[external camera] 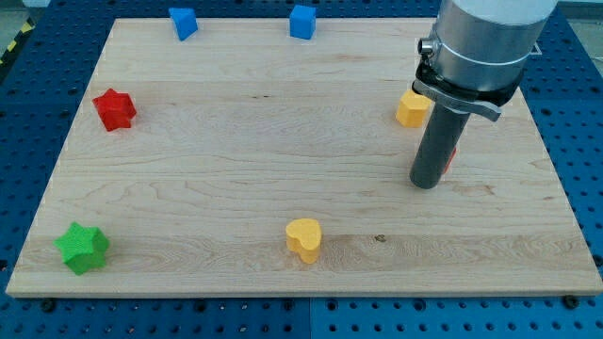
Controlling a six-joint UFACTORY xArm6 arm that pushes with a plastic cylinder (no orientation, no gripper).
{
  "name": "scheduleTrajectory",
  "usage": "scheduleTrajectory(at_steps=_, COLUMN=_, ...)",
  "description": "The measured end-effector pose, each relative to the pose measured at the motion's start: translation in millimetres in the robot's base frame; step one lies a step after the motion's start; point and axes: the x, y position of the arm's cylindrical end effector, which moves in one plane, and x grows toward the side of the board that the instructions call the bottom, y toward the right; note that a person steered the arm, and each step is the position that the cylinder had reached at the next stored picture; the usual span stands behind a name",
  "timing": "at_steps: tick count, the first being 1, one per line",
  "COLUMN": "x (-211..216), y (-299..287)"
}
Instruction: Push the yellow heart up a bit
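Observation:
The yellow heart (pixel 304 238) lies near the view's bottom edge of the wooden board (pixel 283 151), about the middle. My tip (pixel 426 184) rests on the board at the right, well to the right of and above the heart, apart from it. A red block (pixel 451 156) is mostly hidden right behind the rod. A yellow block (pixel 412 109), shape unclear, sits just above and left of the rod.
A red star (pixel 114 109) lies at the left. A green star (pixel 82 248) is at the bottom left corner. Two blue blocks (pixel 183 22) (pixel 301 21) sit along the top edge. A blue pegboard table (pixel 575 141) surrounds the board.

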Motion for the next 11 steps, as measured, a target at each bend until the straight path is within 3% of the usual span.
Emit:
scheduleTrajectory(at_steps=2, x=16.4, y=8.6)
scheduleTrajectory(at_steps=3, x=22.5, y=-25.1)
scheduleTrajectory(at_steps=5, x=22.4, y=-186.9)
scheduleTrajectory(at_steps=6, x=73.3, y=-213.5)
scheduleTrajectory(at_steps=7, x=104.6, y=-192.9)
scheduleTrajectory(at_steps=11, x=78.8, y=-76.9)
